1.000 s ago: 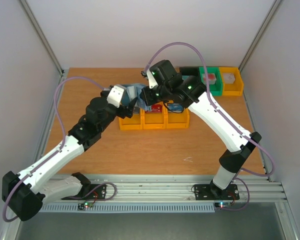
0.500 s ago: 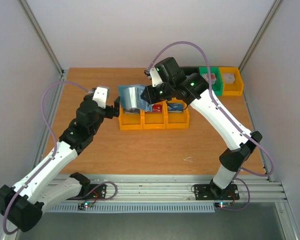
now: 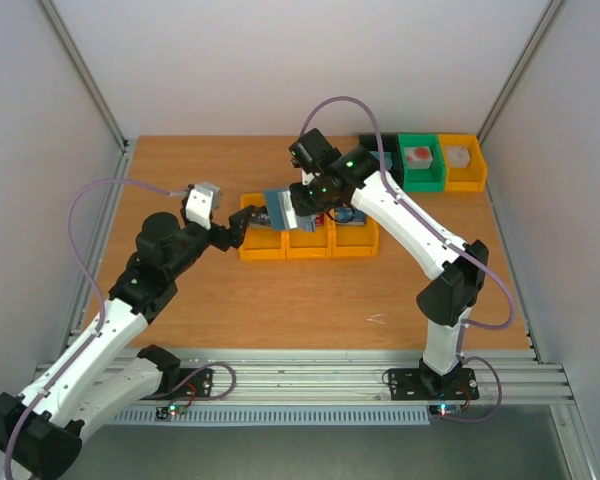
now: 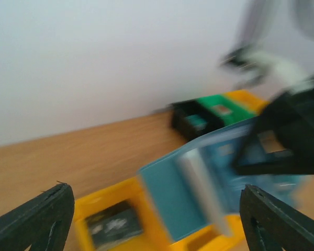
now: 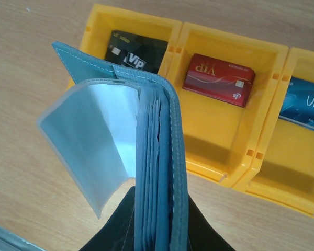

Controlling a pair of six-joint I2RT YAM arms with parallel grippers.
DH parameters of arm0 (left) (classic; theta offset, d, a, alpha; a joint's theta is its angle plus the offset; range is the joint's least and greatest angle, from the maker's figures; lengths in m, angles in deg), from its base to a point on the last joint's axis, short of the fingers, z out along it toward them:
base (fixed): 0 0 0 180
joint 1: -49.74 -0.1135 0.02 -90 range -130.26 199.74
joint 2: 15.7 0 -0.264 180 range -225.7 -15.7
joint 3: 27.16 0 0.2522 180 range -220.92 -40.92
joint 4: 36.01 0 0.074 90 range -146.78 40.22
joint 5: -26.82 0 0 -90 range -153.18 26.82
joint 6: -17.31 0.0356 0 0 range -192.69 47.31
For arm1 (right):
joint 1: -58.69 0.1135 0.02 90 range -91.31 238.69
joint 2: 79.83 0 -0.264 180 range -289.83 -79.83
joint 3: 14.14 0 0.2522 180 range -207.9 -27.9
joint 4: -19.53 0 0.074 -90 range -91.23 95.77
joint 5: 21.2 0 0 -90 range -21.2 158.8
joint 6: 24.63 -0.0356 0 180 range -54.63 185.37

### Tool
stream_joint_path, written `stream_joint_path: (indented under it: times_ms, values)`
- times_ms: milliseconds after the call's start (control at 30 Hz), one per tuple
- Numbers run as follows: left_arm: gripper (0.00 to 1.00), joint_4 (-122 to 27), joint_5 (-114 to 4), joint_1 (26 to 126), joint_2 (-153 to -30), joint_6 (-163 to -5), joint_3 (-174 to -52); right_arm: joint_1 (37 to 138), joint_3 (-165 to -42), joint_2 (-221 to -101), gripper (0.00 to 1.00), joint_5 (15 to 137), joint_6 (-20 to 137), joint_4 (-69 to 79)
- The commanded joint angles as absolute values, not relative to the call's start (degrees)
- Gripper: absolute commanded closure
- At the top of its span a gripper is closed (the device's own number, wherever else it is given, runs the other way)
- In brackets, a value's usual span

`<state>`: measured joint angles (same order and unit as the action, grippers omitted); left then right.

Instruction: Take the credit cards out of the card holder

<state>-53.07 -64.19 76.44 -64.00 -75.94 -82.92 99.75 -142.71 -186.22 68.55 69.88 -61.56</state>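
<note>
My right gripper is shut on the card holder, a blue folding wallet held edge-up with a clear sleeve fanned out to its left. In the top view the card holder hangs over the row of yellow bins. A dark grey credit card lies in the left bin, a red one in the middle bin, a blue one in the right bin. My left gripper is open and empty, just left of the wallet; its fingers frame a blurred view of the wallet.
At the back right stand a black bin, a green bin and a yellow bin holding small blocks. Grey walls close in the table on three sides. Bare wood lies in front of the yellow bin row.
My left gripper has pulled back to the left, away from the wallet, and its jaws have narrowed slightly. The right arm has shifted the wallet lower over the bins.
</note>
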Motion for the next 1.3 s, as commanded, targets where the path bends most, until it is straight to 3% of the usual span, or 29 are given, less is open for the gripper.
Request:
stream_joint_path:
  times_ms: [0, 133, 267, 433, 733, 933, 1133, 1267]
  values:
    - [0.15, -36.8, -34.6, 77.3, -64.9, -85.6, -84.0, 100.2, -143.4, -187.0, 0.99, 65.9, 69.1, -62.3]
    - [0.29, -31.1, -30.7, 80.4, -69.7, -95.6, -84.1, 100.6, -143.0, -185.9, 0.99, 71.3, 70.3, -59.3]
    - [0.59, -30.1, -33.9, 80.5, -73.4, -98.3, -84.7, 100.7, -141.1, -183.8, 0.99, 75.9, 71.6, -56.7]
    - [0.74, -33.6, -40.0, 80.5, -74.5, -95.4, -83.5, 100.7, -136.9, -179.3, 0.99, 78.9, 73.2, -53.7]
    - [0.77, -36.5, -40.8, 80.5, -76.3, -90.6, -82.9, 100.7, -135.3, -175.8, 0.99, 85.4, 74.2, -50.8]
    - [0.77, -35.1, -35.3, 83.1, -76.2, -85.3, -86.0, 101.3, -136.1, -177.5, 0.99, 78.1, 72.8, -55.2]
    - [0.76, -31.7, -33.0, 85.8, -76.7, -87.7, -87.8, 101.4, -136.6, -177.8, 0.99, 78.6, 71.6, -53.7]
    - [0.77, -32.1, -39.5, 86.4, -77.6, -88.4, -85.8, 101.4, -138.1, -177.9, 0.99, 82.2, 71.0, -52.3]
